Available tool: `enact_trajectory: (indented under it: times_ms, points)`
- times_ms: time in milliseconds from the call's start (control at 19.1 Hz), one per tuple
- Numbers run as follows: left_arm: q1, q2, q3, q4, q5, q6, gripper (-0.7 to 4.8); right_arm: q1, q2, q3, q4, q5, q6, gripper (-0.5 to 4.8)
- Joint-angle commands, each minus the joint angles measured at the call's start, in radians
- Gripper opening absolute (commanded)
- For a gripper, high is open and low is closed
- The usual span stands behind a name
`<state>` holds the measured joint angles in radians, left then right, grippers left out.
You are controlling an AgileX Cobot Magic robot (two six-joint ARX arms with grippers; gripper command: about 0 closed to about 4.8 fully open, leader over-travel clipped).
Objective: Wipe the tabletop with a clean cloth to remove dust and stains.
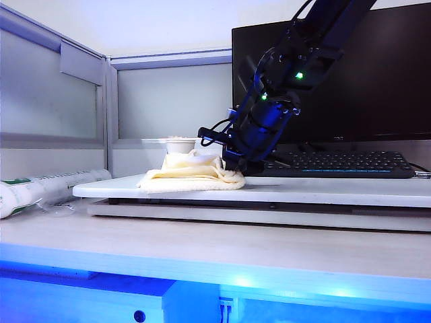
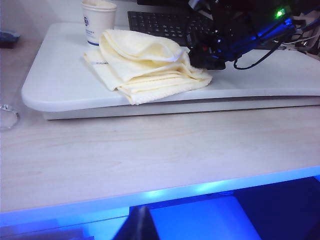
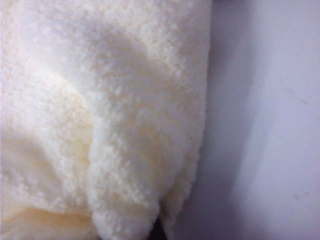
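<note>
One fluffy cream cloth (image 2: 150, 65) bunches against right claw (image 2: 207, 57).

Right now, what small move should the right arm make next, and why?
Probably drag the cloth sideways along the tabletop. The right gripper is down at the cloth's edge by the keyboard, apparently shut on it, and bare board lies beside it. The paper cup stands close behind. The left gripper is out of view.

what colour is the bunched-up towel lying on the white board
The soft bunched towel is cream to pale yellow, plain with no pattern; the left wrist view shows it best.
</note>
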<state>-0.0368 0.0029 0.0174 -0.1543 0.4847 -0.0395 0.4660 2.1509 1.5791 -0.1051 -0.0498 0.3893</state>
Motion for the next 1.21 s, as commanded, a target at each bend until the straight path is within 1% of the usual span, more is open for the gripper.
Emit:
enact_trajectory:
  times_ms: [52,210,315,472,577,734,944,1153,1206]
  points:
    - [0.000,0.001,0.001,-0.023,0.006,-0.002,-0.06,-0.008,0.023,-0.015,-0.148,-0.009,0.000,-0.04]
    - [0.000,0.001,0.001,-0.023,0.006,-0.002,-0.06,-0.032,0.015,-0.016,-0.210,-0.009,-0.002,-0.04]
    - [0.000,0.001,0.001,-0.023,0.006,-0.002,-0.06,-0.045,-0.001,-0.025,-0.230,-0.003,-0.027,-0.04]
    - [0.001,0.001,0.001,-0.023,0.006,-0.001,-0.06,-0.075,-0.053,-0.083,-0.217,0.007,-0.031,-0.04]
    - [0.001,0.001,0.001,-0.023,0.006,-0.001,-0.06,-0.119,-0.103,-0.154,-0.204,0.006,-0.032,-0.04]
    - [0.001,0.001,0.001,-0.023,0.006,0.002,-0.06,-0.202,-0.197,-0.299,-0.173,0.006,-0.053,-0.04]
    - [0.001,0.001,0.001,-0.023,0.006,0.002,-0.06,-0.349,-0.360,-0.520,-0.125,0.006,-0.089,-0.04]
    - [0.001,0.001,0.001,-0.024,0.006,0.002,-0.06,-0.525,-0.522,-0.670,-0.163,0.006,-0.223,-0.04]
    - [0.001,0.001,0.001,-0.024,0.006,0.002,-0.06,-0.550,-0.542,-0.681,-0.172,0.006,-0.241,-0.04]
